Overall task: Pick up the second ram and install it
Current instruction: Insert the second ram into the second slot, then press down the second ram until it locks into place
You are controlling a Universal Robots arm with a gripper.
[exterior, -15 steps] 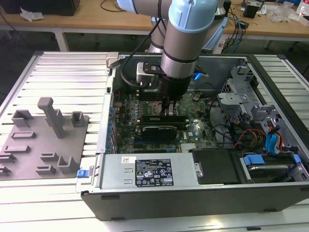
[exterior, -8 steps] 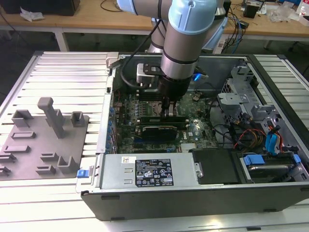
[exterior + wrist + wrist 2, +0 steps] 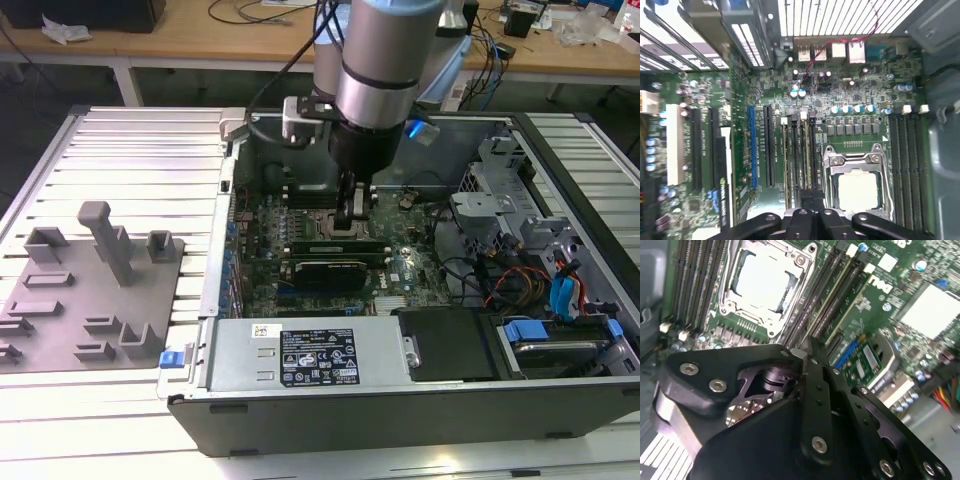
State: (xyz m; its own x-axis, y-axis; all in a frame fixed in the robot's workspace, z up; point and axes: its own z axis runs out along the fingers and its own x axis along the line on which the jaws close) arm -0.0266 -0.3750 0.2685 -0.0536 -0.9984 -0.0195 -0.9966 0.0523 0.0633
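Case (image 3: 560, 200) sits open on the desk, motherboard (image 3: 740, 95) flat inside, CPU socket (image 3: 855, 185) mid-board with memory slots (image 3: 800, 155) along both its sides. Gripper (image 3: 357, 205) hangs right over the socket-side slots; I'd say its narrow jaws are nearly shut, with no ram visible between them. Judgement call: keep a stick square to the slot and press straight down so both clips catch.

You see an open computer case (image 3: 560, 400) lying on a ribbed metal table (image 3: 130, 150), with its green motherboard (image 3: 300, 215) exposed and a grey power supply (image 3: 300, 355) along the near wall. At the board's middle sits the processor socket (image 3: 856, 186), flanked in both wrist views by empty black memory slots (image 3: 905, 160). To the exterior view's left you find a grey fixture block (image 3: 95, 285), apart from the case.
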